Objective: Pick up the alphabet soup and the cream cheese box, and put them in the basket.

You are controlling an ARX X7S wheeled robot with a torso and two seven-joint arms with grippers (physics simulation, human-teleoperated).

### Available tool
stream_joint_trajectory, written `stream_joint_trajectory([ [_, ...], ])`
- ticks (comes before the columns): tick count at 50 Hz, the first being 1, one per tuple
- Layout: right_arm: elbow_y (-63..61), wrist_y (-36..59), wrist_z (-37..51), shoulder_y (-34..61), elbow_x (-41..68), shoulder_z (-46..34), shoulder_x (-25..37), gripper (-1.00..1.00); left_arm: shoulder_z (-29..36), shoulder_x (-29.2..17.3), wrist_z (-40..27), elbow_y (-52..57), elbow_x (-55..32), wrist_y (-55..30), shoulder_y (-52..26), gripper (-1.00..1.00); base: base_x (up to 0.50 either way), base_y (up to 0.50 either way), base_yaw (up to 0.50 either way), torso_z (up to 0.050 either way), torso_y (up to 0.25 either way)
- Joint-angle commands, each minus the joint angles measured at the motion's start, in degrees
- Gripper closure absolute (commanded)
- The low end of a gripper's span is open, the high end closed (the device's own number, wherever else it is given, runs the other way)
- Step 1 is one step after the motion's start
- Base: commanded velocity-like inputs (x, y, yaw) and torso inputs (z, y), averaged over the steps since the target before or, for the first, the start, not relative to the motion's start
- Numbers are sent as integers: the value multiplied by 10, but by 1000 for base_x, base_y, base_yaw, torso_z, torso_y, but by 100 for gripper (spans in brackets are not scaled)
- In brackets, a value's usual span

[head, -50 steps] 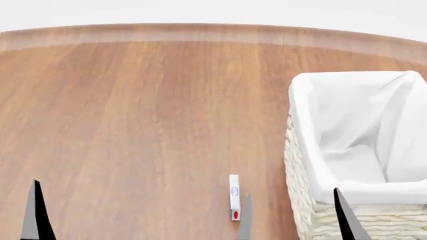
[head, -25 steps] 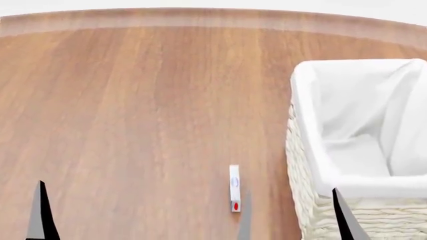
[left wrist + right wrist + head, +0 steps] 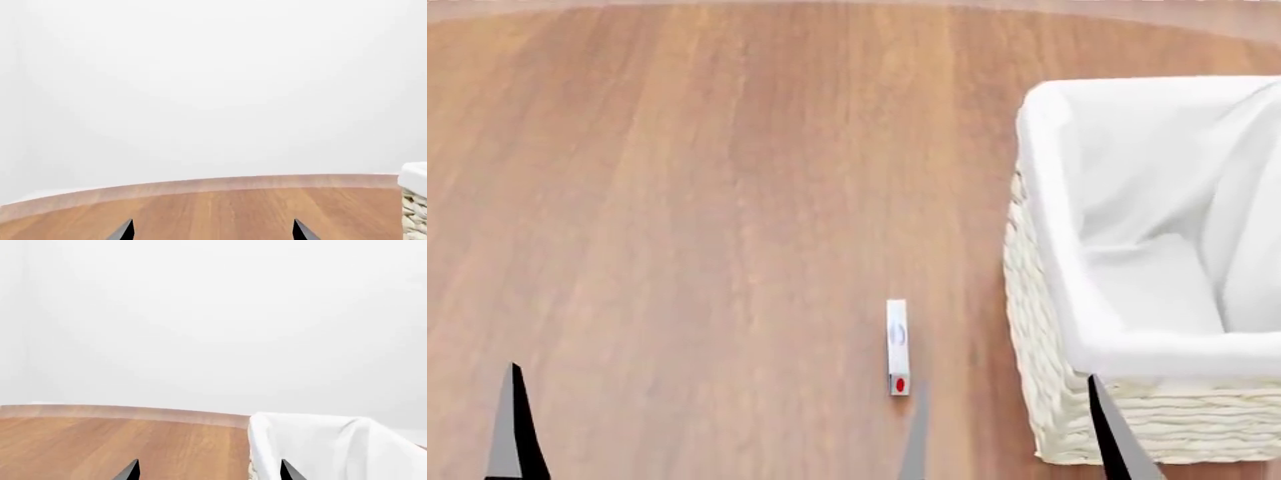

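Cream cheese box (image 3: 897,347) stands on edge on the wooden surface (image 3: 694,200), near the basket (image 3: 1068,300); both grippers' fingers are spread wide, holding nothing.

A warm brown wooden table top (image 3: 694,200) with fine lengthwise grain is shown, smooth and matt, with a paler band along its far edge. The tall cream-white woven wicker basket (image 3: 1054,400) is rendered in rough braided strands, and a soft matt white cloth liner (image 3: 1148,200) is folded over its rim in loose creases. The small thin white cream cheese box (image 3: 897,347), printed with a blue oval and a red mark, looks like smooth card. Dark, flat, matt gripper fingertips (image 3: 518,430) are seen, material unclear.
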Motion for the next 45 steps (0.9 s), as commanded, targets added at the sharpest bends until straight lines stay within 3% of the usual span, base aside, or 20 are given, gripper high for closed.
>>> stream_joint_trajectory([
  [1,3,-1,2,2,0,-3,2,-100,2,-2,-3,-3,1,1,-2,-100,0,0,0,0,-90],
  [45,-8,24,11,13,9,-8,10,-100,1,-7,-8,-2,-19,18,1,-100,0,0,0,0,-81],
])
